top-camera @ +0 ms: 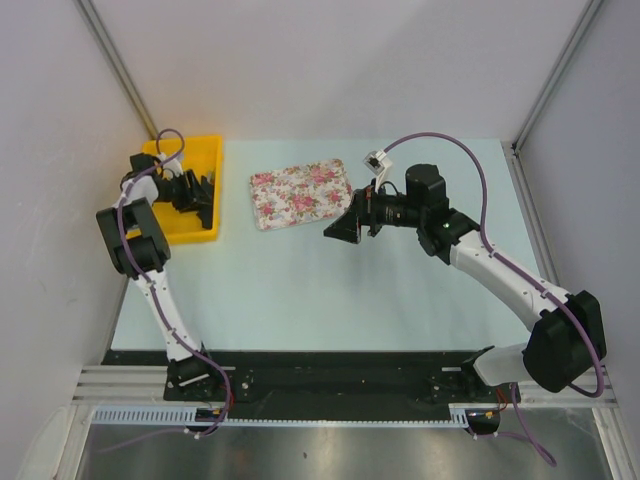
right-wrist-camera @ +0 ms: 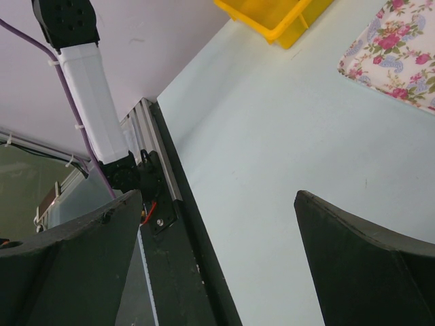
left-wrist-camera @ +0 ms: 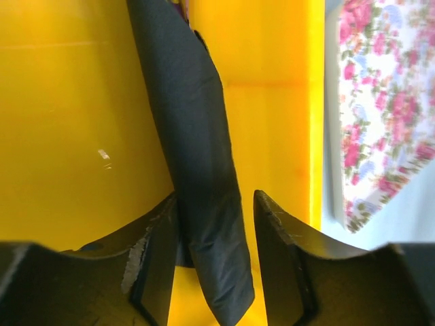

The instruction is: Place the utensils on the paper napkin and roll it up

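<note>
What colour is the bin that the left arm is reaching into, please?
Bright yellow; the bin shows best in the left wrist view.

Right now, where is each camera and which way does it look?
Top external: above and behind, looking down at the table; both arms show.
Left wrist: on the left arm, looking into the yellow bin at the rolled black napkin; left gripper shows.
Right wrist: looking across the table toward the left arm's base; open right gripper shows.
Shared: the floral tray appears in all three.
</note>
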`<state>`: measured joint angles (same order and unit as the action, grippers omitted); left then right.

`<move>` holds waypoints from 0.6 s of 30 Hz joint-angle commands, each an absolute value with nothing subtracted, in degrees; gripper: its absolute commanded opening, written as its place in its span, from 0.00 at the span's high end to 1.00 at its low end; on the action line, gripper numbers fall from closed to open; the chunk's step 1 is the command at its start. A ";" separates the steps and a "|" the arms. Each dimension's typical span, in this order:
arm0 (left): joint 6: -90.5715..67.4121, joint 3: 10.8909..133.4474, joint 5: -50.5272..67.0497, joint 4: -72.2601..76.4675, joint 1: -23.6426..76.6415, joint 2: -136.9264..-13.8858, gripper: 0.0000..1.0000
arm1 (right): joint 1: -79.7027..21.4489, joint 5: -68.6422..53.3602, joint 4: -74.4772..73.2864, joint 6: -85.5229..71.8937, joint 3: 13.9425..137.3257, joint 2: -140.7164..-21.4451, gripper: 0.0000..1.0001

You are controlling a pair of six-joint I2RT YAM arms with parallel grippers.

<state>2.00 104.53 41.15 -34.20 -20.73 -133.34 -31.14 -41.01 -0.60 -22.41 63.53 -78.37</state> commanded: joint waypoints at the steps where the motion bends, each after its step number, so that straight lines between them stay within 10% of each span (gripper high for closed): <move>1: 4.48 102.13 30.77 -31.82 -19.51 -128.15 0.47 | -31.02 -41.57 0.35 -21.97 64.25 -77.43 0.01; 10: 5.62 100.11 24.96 -30.32 -19.16 -124.46 0.44 | -31.03 -41.57 0.26 -21.71 64.25 -76.38 0.01; 18: 7.47 100.10 24.35 -31.02 -18.99 -124.36 0.60 | -30.94 -41.92 0.44 -22.24 64.07 -76.82 0.01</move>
